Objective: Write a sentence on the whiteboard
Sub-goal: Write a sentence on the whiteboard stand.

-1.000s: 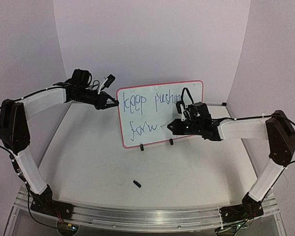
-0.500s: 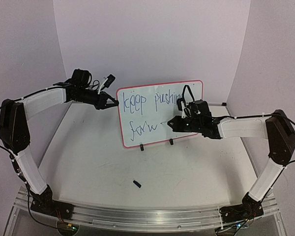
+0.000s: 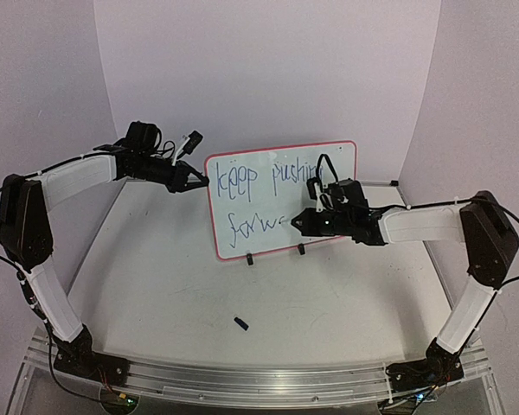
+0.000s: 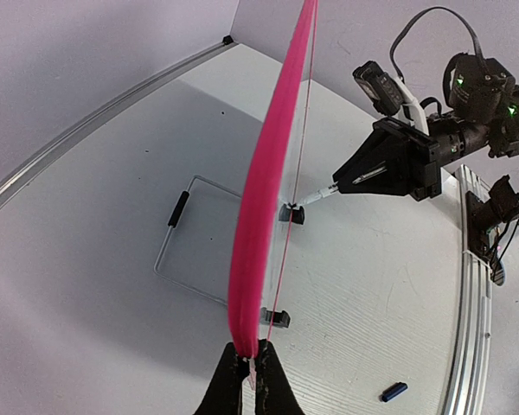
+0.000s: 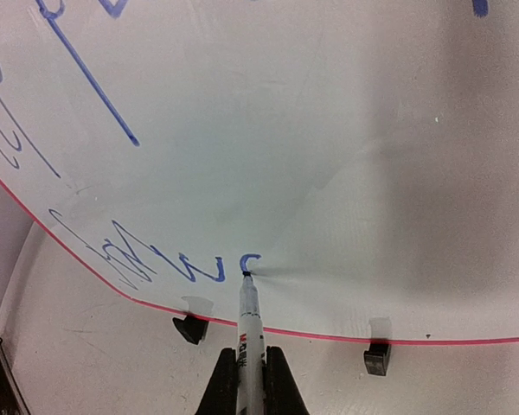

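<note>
Sentence [image 5: 190,264]: second line one hooked stroke longer than before. Written on whiteboard [image 3: 268,204], upright near the tabletop's [image 3: 173,277] middle. Right fingers [image 5: 223,389] clamp marker [image 5: 249,316]; left fingers [image 4: 229,385] pinch the rim. Risk: heavy tip pressure tilts the board.

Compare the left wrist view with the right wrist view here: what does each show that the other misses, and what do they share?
Only the left wrist view: the left claw pinching the whiteboard by its pink edge, a wire frame behind the board, and a small dark cap. Only the right wrist view: the board's face with the blue lettering, which ends at the marker tip. Both: the right claw gripping the marker against the whiteboard, and the black clip feet.
</note>
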